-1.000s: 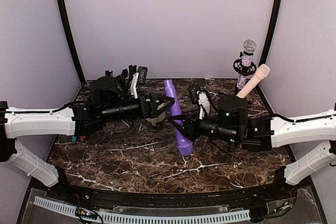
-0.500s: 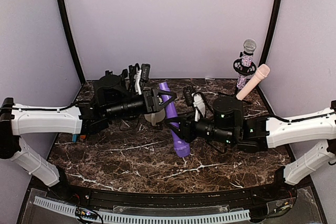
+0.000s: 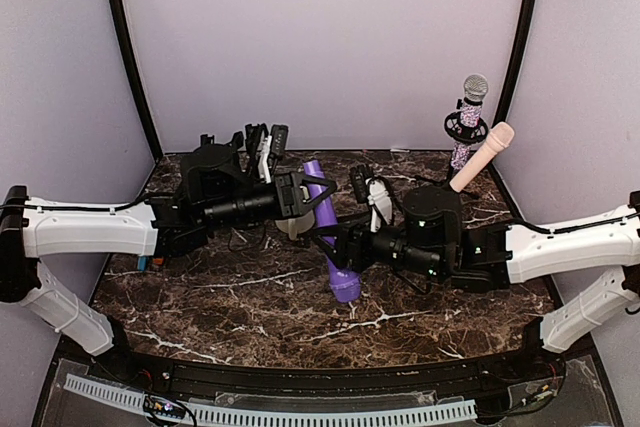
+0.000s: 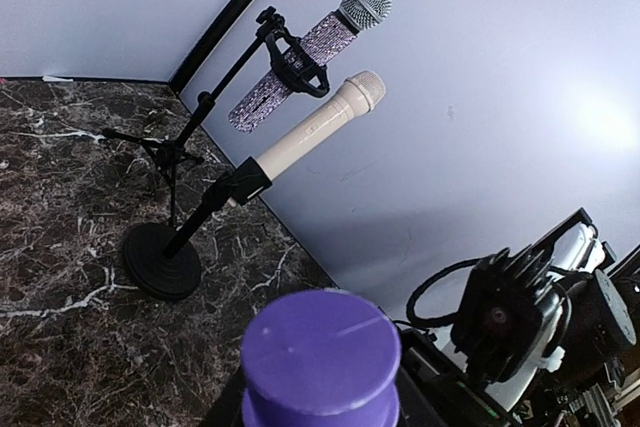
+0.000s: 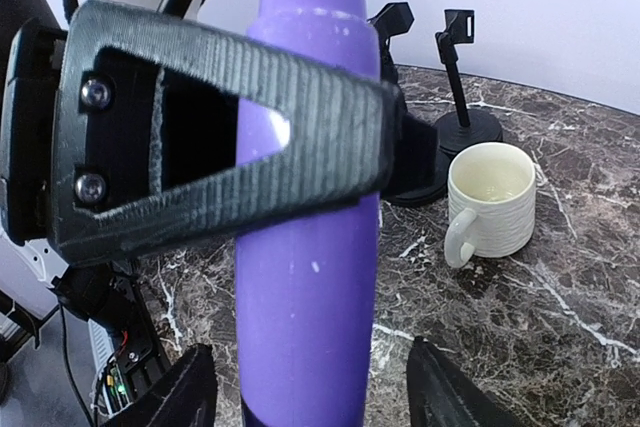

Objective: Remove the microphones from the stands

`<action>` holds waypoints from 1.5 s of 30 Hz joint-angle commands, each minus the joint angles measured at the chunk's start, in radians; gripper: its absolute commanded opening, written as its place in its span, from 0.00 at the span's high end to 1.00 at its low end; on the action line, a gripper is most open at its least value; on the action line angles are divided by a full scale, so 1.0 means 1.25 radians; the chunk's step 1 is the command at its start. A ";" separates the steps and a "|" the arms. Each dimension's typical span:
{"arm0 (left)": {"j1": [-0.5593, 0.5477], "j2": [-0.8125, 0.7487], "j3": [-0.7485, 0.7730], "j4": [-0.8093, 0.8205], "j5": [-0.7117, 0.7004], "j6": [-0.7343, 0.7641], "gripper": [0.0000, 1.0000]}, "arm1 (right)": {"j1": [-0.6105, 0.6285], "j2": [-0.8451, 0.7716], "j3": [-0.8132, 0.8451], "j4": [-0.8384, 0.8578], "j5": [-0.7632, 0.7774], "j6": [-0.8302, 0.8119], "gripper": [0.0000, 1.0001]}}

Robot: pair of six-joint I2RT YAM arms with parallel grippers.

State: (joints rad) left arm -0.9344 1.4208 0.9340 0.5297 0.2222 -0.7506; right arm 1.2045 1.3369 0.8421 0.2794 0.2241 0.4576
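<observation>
smooth purple cylindrical microphone [image 5: 300, 277] | left gripper [image 3: 310, 197] jaws clamping it | right gripper [image 5: 312, 392] jaws wide astride | ribbed cream mug [image 5: 492, 202]

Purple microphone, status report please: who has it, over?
Left gripper shut on purple microphone, away from the stands. Right gripper open, fingers either side of it. Nothing blocking.

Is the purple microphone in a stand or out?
Out: the purple microphone is gripped by the left gripper, no stand holding it.
</observation>
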 commanded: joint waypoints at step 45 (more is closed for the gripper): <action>0.692 0.393 0.369 -0.819 -0.074 0.604 0.76 | -0.041 -0.253 -0.081 -0.194 0.264 0.052 0.07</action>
State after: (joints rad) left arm -0.0719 1.8812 1.4094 -0.5156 0.1631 -0.0113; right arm 1.1580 1.0344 0.7452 0.0208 0.5335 0.5083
